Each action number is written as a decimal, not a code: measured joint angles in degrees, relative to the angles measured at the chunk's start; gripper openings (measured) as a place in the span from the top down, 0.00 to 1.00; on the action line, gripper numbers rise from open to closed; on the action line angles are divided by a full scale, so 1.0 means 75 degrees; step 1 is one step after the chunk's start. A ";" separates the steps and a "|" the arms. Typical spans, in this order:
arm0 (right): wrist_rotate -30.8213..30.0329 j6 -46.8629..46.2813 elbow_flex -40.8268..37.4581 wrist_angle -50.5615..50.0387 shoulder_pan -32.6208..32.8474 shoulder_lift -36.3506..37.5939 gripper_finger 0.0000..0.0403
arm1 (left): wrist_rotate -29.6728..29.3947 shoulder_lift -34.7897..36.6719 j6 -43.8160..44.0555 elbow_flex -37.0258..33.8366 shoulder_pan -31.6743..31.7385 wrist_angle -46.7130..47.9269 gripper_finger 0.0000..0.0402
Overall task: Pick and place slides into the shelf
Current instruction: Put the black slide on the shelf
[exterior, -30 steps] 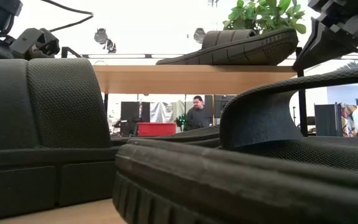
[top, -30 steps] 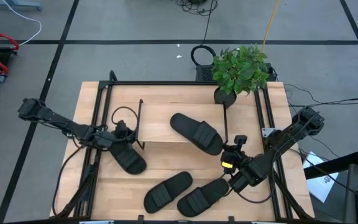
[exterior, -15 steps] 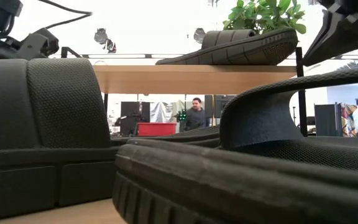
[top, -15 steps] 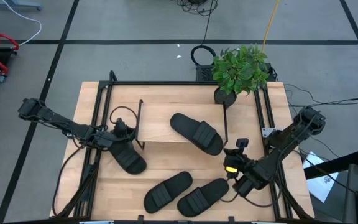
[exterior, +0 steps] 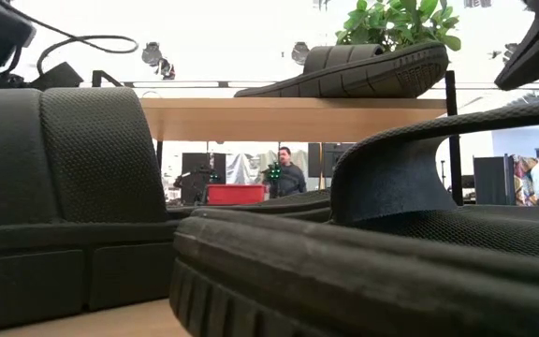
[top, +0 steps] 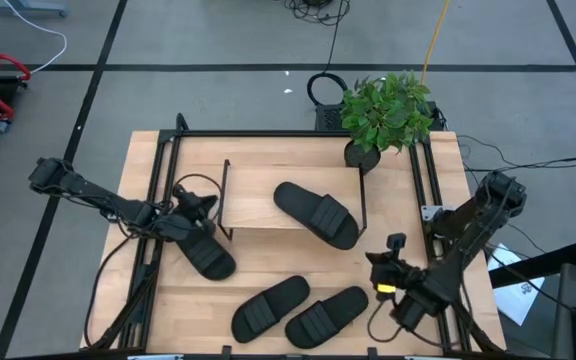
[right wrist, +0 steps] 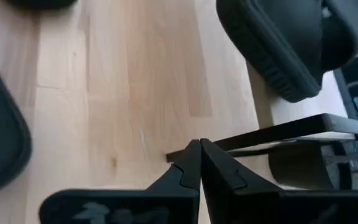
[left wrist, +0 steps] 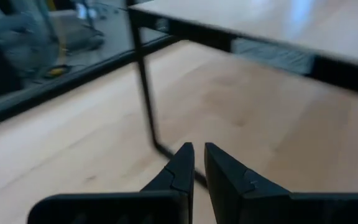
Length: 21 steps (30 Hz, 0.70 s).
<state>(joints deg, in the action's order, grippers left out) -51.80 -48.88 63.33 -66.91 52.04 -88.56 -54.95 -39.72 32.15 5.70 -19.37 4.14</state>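
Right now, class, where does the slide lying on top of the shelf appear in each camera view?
High view: the slide is at the centre, on the shelf.
Low view: the slide is at the upper right, on the plank, in front of the plant.
Left wrist view: not in it.
Right wrist view: probably the dark sole beyond the shelf's black leg.
Shared landmark: the shelf's light plank.

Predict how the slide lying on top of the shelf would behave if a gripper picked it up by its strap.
The slide on the shelf looks like rubber, so it would probably flex rather than stay rigid. Its textured strap should resist slipping. Its flat, oblong sole suggests it would slide when pushed, not roll or tip.
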 joint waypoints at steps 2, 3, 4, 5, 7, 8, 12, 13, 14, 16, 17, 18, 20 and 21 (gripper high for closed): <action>-0.0161 -0.0209 0.0000 -0.0193 0.0168 0.0121 1.00 | -0.0408 0.0140 0.0069 0.0120 0.0020 0.0504 0.91; -0.0288 -0.0402 0.0002 -0.0363 0.0245 0.0209 1.00 | -0.0607 0.0220 0.0120 0.0239 0.0036 0.0807 0.91; -0.0434 -0.0616 0.0003 -0.0578 0.0309 0.0312 1.00 | -0.0795 0.0324 0.0166 0.0392 0.0059 0.1214 0.91; -0.0568 -0.0831 0.0003 -0.0788 0.0379 0.0411 1.00 | -0.0960 0.0437 0.0187 0.0573 0.0079 0.1692 0.91; -0.0787 -0.1179 0.0003 -0.1157 0.0499 0.0590 1.00 | -0.1123 0.0666 0.0199 0.1060 0.0138 0.2664 0.91; -0.0895 -0.1315 0.0003 -0.1329 0.0566 0.0679 1.00 | -0.1189 0.0775 0.0206 0.1353 0.0170 0.3164 0.91; -0.1022 -0.1588 0.0003 -0.1691 0.0711 0.1104 1.00 | -0.1295 0.1167 0.0202 0.2526 0.0359 0.4124 0.91; -0.1084 -0.1587 0.0003 -0.1723 0.0722 0.1228 1.00 | -0.1272 0.1219 -0.0054 0.2820 0.0390 0.4148 0.91; -0.1127 -0.1577 0.0003 -0.1748 0.0727 0.1360 1.00 | -0.1217 0.1237 -0.0295 0.3122 0.0411 0.4098 0.91; -0.1167 -0.1470 0.0003 -0.1764 0.0727 0.1608 1.00 | -0.0979 0.1263 -0.0667 0.3657 0.0453 0.3987 0.91; -0.1273 -0.1379 0.0003 -0.1762 0.0713 0.1715 1.00 | -0.0818 0.1260 -0.0810 0.3879 0.0473 0.3889 0.91; -0.1377 -0.1336 0.0003 -0.1761 0.0710 0.1824 1.00 | -0.0549 0.1229 -0.0978 0.4102 0.0505 0.3703 0.91; -0.1736 -0.1355 0.0003 -0.1739 0.0710 0.2056 1.00 | 0.0292 0.1118 -0.1498 0.4484 0.0615 0.3076 0.91; -0.1931 -0.1379 0.0003 -0.1722 0.0710 0.2167 1.00 | 0.0784 0.1020 -0.1791 0.4625 0.0694 0.2818 0.91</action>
<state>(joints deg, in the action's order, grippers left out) -66.29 -59.23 63.35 -79.83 57.36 -72.31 -49.07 -32.07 18.72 40.38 -14.17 25.28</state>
